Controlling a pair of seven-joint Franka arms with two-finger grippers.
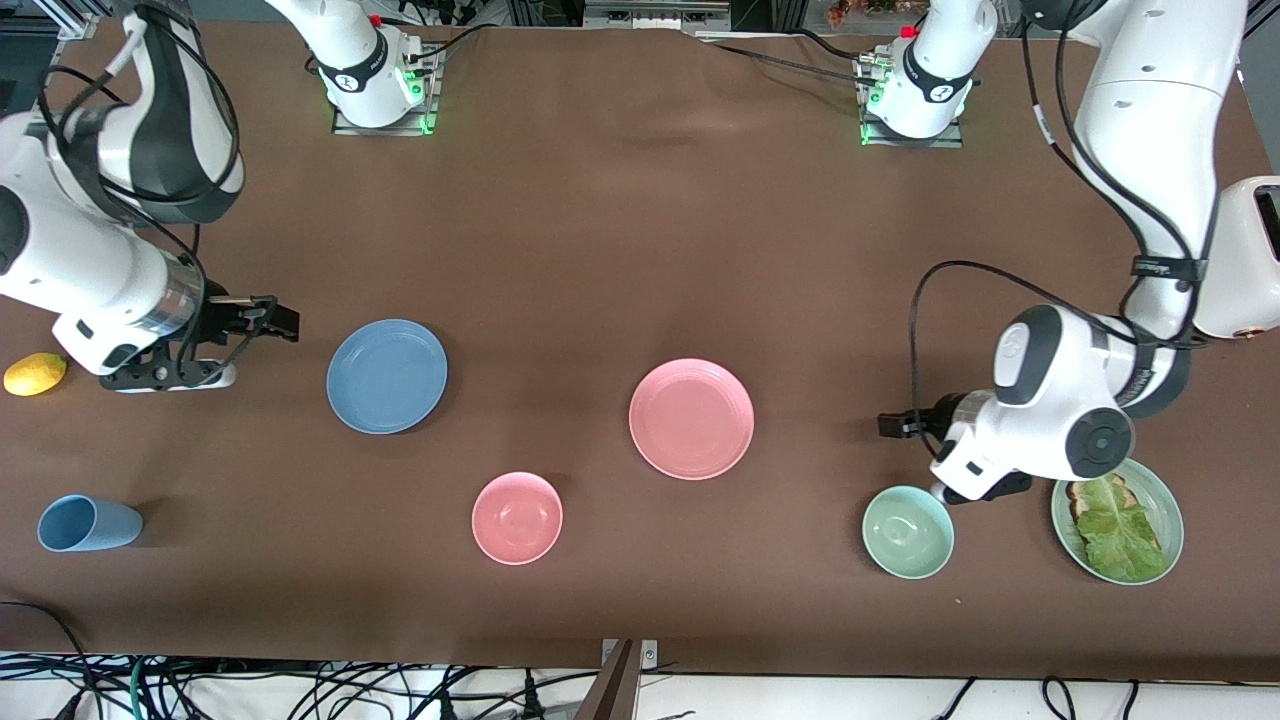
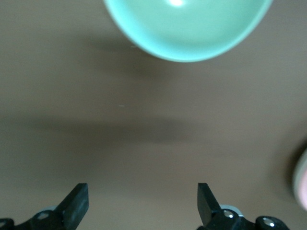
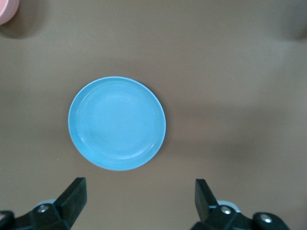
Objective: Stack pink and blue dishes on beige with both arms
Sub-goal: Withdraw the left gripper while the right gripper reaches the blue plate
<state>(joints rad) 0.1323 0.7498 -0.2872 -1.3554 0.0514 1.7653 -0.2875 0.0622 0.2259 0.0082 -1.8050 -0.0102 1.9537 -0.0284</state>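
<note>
1. While both arms hang over the table [image 1: 620,230], the front view shows nothing stacked yet. The blue plate [image 1: 387,376] lies flat just beside the right gripper [image 1: 285,320], toward the middle of the table. The pink plate [image 1: 691,418] lies flat, well apart from the left gripper [image 1: 890,425]. I see no beige plate in any view, so I cannot tell where the stack should go. A pink bowl [image 1: 517,517], a green bowl [image 1: 908,531], a blue cup [image 1: 88,523], a lemon [image 1: 35,374] and a green plate of food [image 1: 1117,520] are not for stacking.

2. Looking through the left wrist view, the left gripper [image 2: 143,201] has its jaws wide open and holds nothing. Bare table lies between them. The green bowl [image 2: 187,28] sits ahead of the jaws. To do well, this arm should turn away from that bowl and go to the pink plate.

3. Looking through the right wrist view, the right gripper [image 3: 140,199] is wide open and empty too. The blue plate [image 3: 117,123] sits just ahead of the jaws, a bit to one side. A flat plate is hard to pinch, so I think the jaws should come down at its rim, one finger above and one below.
</note>
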